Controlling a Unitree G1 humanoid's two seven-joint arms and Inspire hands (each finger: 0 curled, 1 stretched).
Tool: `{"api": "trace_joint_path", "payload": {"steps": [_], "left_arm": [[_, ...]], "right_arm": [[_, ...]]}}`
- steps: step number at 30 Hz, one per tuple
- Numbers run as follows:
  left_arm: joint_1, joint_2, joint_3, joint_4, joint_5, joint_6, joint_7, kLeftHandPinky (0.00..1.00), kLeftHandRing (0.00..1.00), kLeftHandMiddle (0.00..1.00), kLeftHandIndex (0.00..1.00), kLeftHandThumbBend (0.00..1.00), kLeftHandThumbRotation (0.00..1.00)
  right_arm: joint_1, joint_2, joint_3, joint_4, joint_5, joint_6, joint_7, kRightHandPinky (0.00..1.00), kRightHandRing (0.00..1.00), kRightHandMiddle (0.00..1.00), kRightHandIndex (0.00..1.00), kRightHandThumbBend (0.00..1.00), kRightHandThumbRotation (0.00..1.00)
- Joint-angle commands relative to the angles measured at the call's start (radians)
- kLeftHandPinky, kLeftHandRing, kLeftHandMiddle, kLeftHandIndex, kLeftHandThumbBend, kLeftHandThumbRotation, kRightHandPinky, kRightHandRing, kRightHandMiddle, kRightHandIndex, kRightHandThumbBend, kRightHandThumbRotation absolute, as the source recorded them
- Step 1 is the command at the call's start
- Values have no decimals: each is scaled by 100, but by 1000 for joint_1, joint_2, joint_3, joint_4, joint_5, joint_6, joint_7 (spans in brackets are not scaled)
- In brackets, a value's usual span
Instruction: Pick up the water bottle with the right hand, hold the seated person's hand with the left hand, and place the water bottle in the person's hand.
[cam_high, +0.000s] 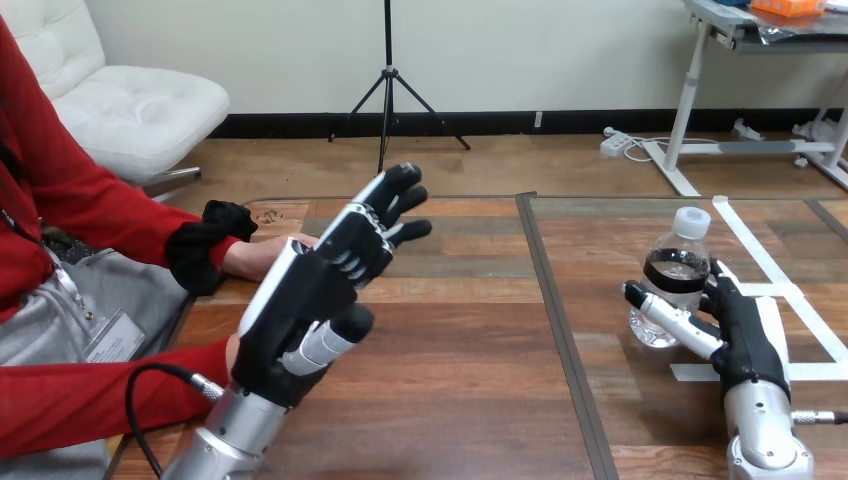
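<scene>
The water bottle (676, 276) stands upright on the right half of the counter (450, 400), cap up, its long axis vertical and its base on the wood. It holds only a little water low down.

The right hand (742, 335) sits just to its right and a little nearer. The thumb is laid across the bottle's near lower side and the dark fingers (716, 284) are still spread at its right flank, so the hand is open about the bottle. The bottle is not yet lifted.

The coming move turns on one relation: the person's hand (268, 256) lies well apart to the left, past the seam in the counter, resting on the wood at about the same depth as the bottle. By my reading, the bottle must travel leftward across the counter, kept upright.

The left hand (300, 305) is by far the nearer to the person's hand. It is raised in front of it with fingers straight and spread, pointing up and away, holding nothing. I cannot tell whether it touches the person's hand, which it partly hides.

The wood between bottle and person is bare. White tape strips (752, 245) lie flat to the right of the bottle, out of the leftward path. There looks to be ample room for the carry.
</scene>
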Motion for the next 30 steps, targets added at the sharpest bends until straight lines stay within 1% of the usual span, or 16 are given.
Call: {"api": "trace_joint_path", "payload": {"steps": [1, 5, 6, 10, 12, 15, 16, 17, 21, 24, 27, 30], "left_arm": [[-16, 14, 10, -43, -17, 7, -14, 87, 95, 96, 93, 100, 77], [-14, 15, 12, -48, -16, 9, -16, 87, 95, 97, 93, 100, 77], [-14, 15, 13, -48, -16, 8, -16, 87, 95, 97, 93, 100, 77], [-11, 14, 13, -52, -13, 9, -14, 87, 95, 97, 93, 100, 77], [-10, 14, 14, -52, -14, 10, -16, 86, 95, 96, 93, 100, 77], [-10, 15, 14, -53, -14, 9, -17, 86, 95, 96, 93, 100, 77], [-9, 16, 14, -53, -14, 10, -17, 86, 95, 96, 93, 100, 77], [-9, 16, 14, -53, -13, 9, -17, 86, 95, 96, 93, 100, 77], [-8, 17, 14, -52, -11, 8, -16, 86, 95, 96, 93, 100, 77], [-7, 17, 14, -52, -16, 12, -21, 86, 94, 96, 93, 100, 76], [-5, 18, 14, -51, -12, 10, -17, 86, 94, 96, 93, 100, 76], [-4, 18, 14, -52, -8, 10, -12, 86, 94, 96, 92, 100, 76]], "right_arm": [[-77, 12, -16, 20, 21, 18, -14, 78, 86, 87, 92, 100, 37], [-77, 14, -17, 24, 23, 27, -37, 74, 82, 84, 91, 100, 32], [-78, 15, -18, 26, 24, 29, -42, 71, 79, 82, 89, 100, 29], [-78, 12, -16, 31, 22, 27, -69, 66, 75, 78, 86, 100, 25], [-78, 11, -15, 32, 21, 28, -78, 59, 70, 75, 83, 100, 22], [-78, 12, -29, 32, 38, 25, -70, 50, 62, 71, 80, 100, 18], [-78, 13, -30, 32, 40, 25, -69, 46, 59, 69, 78, 99, 16], [-77, 13, -33, 31, 44, 21, -68, 44, 57, 68, 77, 99, 15], [-74, 13, -43, 30, 58, 12, -61, 41, 53, 63, 71, 96, 8], [-72, 16, -65, 29, 83, -5, -42, 38, 48, 58, 66, 95, 3], [-74, 18, -80, 27, 105, -4, -25, 36, 45, 54, 63, 93, 2], [-75, 19, -88, 25, 116, -2, -20, 34, 42, 52, 60, 92, 1]]}}
